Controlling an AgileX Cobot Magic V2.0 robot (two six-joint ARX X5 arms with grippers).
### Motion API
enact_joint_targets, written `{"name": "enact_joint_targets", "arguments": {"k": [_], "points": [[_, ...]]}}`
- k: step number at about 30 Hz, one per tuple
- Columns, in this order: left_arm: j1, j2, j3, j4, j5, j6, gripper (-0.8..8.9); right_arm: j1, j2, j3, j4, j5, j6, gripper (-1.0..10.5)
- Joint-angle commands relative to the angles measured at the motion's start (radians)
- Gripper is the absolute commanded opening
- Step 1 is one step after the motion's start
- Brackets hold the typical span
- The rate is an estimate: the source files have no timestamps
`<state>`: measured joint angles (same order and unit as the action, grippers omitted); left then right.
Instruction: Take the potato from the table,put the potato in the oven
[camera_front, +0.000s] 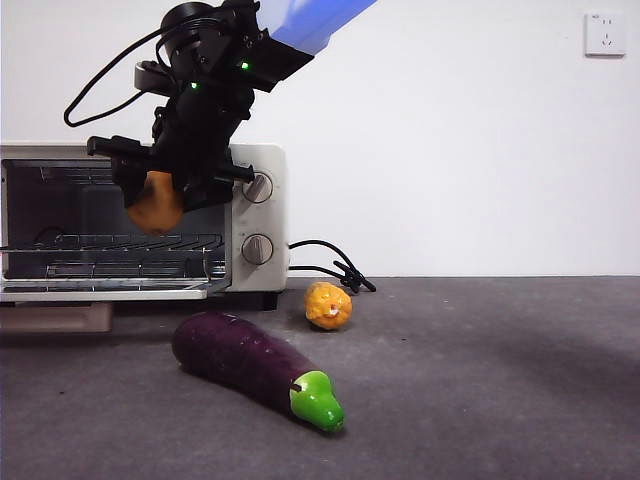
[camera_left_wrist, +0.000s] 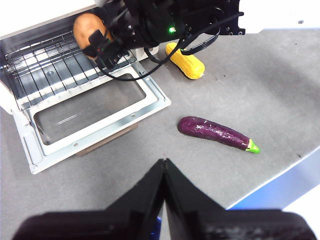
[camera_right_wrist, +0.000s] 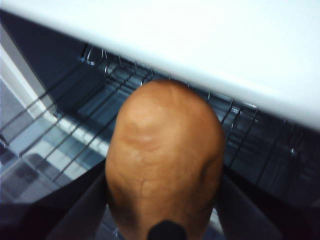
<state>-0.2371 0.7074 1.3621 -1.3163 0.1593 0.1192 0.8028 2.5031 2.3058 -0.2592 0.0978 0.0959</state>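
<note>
One potato (camera_right_wrist: 165, 165) in right claw (camera_front: 160, 205), long axis toward oven (camera_front: 262, 165) rack.

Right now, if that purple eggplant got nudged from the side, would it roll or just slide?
The eggplant would probably roll: it lies on its rounded side on the flat table. Its curve and taper likely swing it in an arc. Its glossy skin looks slippery.

Probably a lab: bare white wall (camera_front: 480, 140), grey table (camera_front: 500, 380).
</note>
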Motion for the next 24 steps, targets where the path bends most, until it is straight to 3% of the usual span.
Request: {"name": "enact_joint_targets", "arguments": {"k": [1, 3, 14, 24], "points": [[-0.002, -0.003, -0.001, 0.001, -0.003, -0.008, -0.08, 0.005, 0.021, 0.001, 0.021, 0.0, -0.003, 4.9], [-0.002, -0.003, -0.001, 0.001, -0.003, -0.008, -0.08, 0.008, 0.021, 0.001, 0.026, 0.0, -0.003, 5.4], [-0.002, -0.003, -0.001, 0.001, -0.003, -0.008, -0.07, 0.022, 0.021, 0.004, 0.018, 0.0, 0.002, 5.4], [-0.002, -0.004, -0.001, 0.001, -0.003, -0.007, -0.08, 0.055, 0.02, 0.18, -0.298, 0.0, 0.024, 5.4]]}}
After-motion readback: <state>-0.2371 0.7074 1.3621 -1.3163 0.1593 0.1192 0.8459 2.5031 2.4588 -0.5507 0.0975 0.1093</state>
